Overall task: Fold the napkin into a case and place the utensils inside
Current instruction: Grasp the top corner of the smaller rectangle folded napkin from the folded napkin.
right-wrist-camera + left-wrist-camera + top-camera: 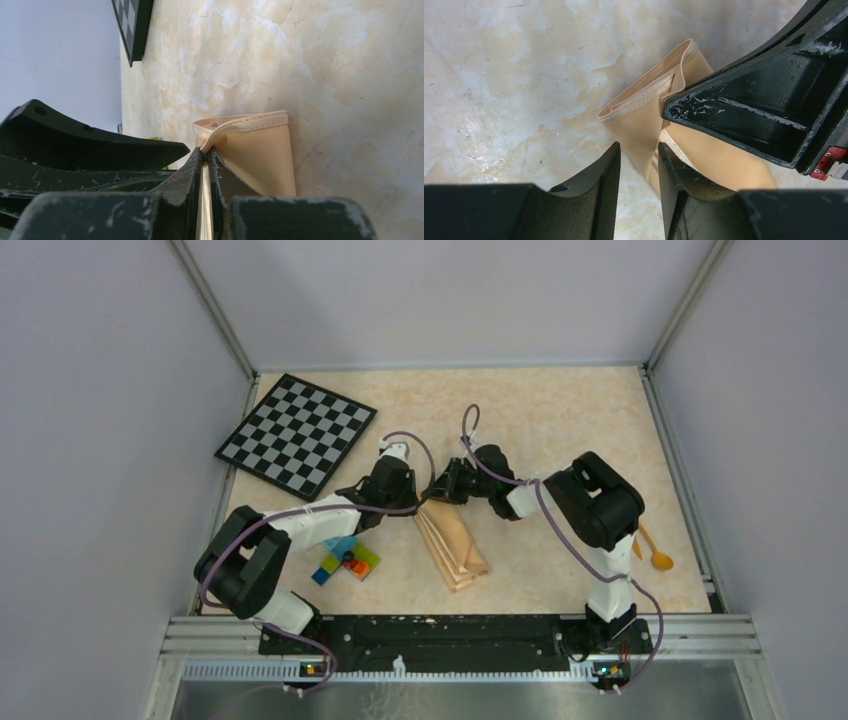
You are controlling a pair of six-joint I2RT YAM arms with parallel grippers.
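The peach napkin lies mid-table folded into a narrow strip, its far end lifted where both grippers meet. My right gripper is shut on the hemmed top edge of the napkin, with cloth squeezed between its pads. My left gripper stands open beside it. A hanging fold of the napkin reaches between its tips without being pinched. The right arm's finger presses on the cloth just above. An orange-yellow spoon lies with the utensils at the right edge, partly behind the right arm.
A black-and-white checkerboard lies at the back left. A cluster of coloured toy bricks sits beside the left arm, left of the napkin. Walls and metal rails enclose the table.
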